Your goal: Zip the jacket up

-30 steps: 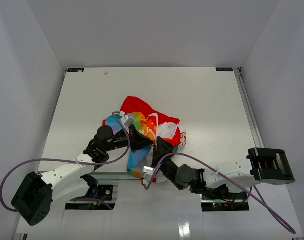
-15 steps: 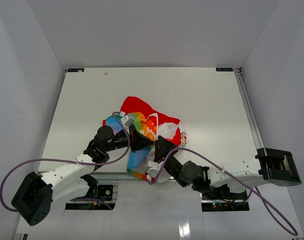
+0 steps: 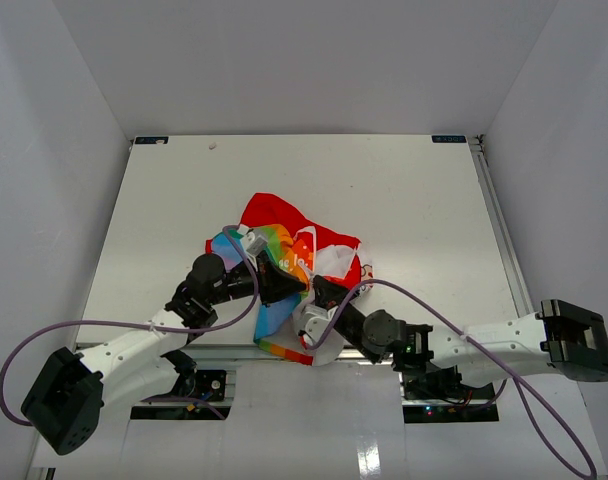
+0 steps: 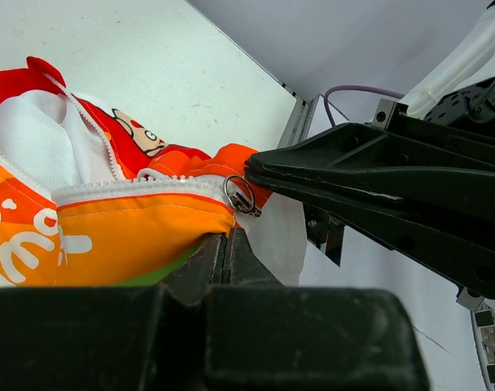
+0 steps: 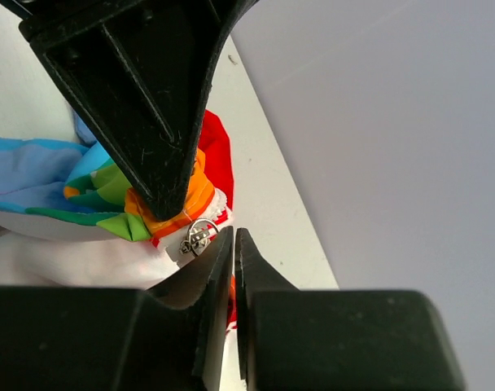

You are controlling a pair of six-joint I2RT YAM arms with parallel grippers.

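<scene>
The jacket (image 3: pixel 289 240) lies bunched at the table's near middle, with rainbow stripes, red lining and white panels. My left gripper (image 3: pixel 300 287) is shut on its orange hem (image 4: pixel 142 224), just below the zipper teeth. The metal zipper pull (image 4: pixel 241 195) with its ring hangs at that hem's end. My right gripper (image 3: pixel 316 286) is shut, its tips (image 4: pixel 251 169) touching the fabric right above the pull. In the right wrist view the pull (image 5: pixel 199 236) rests against the outside of one finger (image 5: pixel 219 261), not between the jaws. My right gripper (image 5: pixel 234 236) shows nothing pinched.
The table's near edge with its metal rail (image 3: pixel 234 348) runs just under both grippers. A purple cable (image 3: pixel 124 322) loops from the left arm, another one (image 3: pixel 454 325) over the right arm. White walls (image 3: pixel 74 90) close in the table.
My right gripper has gone from open to shut beside the zipper pull, and its arm has stretched out lower to the right. The left gripper kept its hold and place.
</scene>
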